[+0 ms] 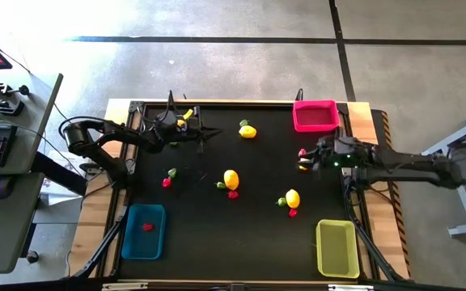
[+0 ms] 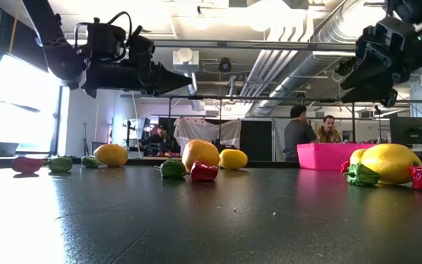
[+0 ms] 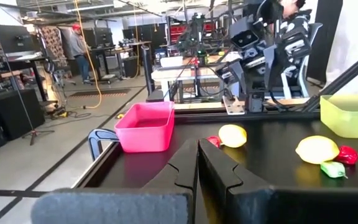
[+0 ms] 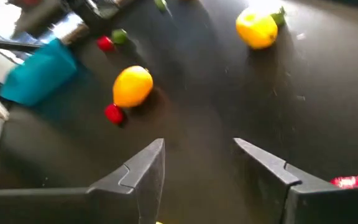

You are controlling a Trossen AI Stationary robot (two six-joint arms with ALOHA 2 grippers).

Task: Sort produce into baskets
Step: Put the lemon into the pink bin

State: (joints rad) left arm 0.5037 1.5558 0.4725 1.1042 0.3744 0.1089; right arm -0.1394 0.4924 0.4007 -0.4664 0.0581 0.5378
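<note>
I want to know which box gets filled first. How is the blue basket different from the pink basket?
The blue basket sits at the near left corner of the table, while the pink basket sits at the far right corner. The blue basket holds one small red piece; the pink basket shows nothing inside from above. The right pincer hovers open close to the pink basket, not the blue one. Both are small open-topped rectangular bins.
</note>
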